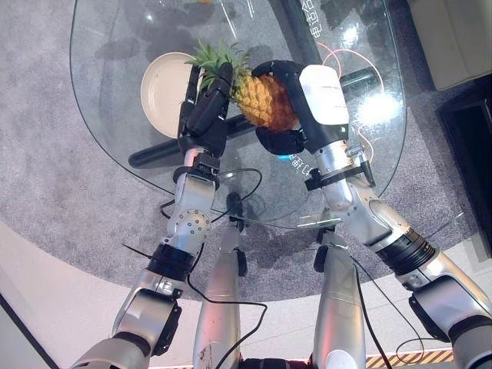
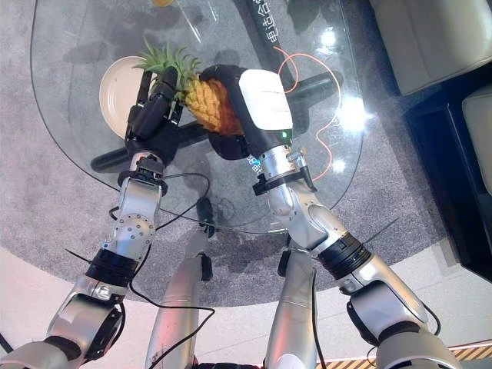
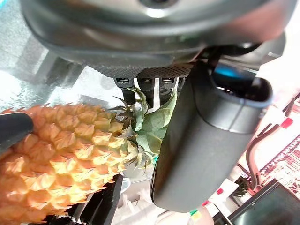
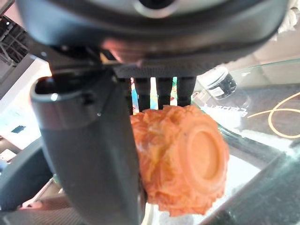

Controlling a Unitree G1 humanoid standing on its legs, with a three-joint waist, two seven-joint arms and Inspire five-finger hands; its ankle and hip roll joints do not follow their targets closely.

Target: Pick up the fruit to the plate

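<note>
The pineapple point(image 1: 264, 100) is held in the right hand over the glass table point(image 1: 369, 161). The right hand point(image 1: 288, 104) has fingers and thumb curled round the fruit's body — the base protrudes past the thumb. The left hand point(image 1: 206, 115) has straight fingers lying against the leafy crown — thumb beside the leaves. The plate point(image 1: 165, 88) lies just beyond the left fingers.

A round glass table point(image 1: 115, 108) stands on grey carpet point(image 1: 46, 169) beside a beige sofa point(image 2: 430, 38).

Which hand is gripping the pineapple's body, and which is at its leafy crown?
The right hand wraps the pineapple body; the left hand sits at the crown.
</note>
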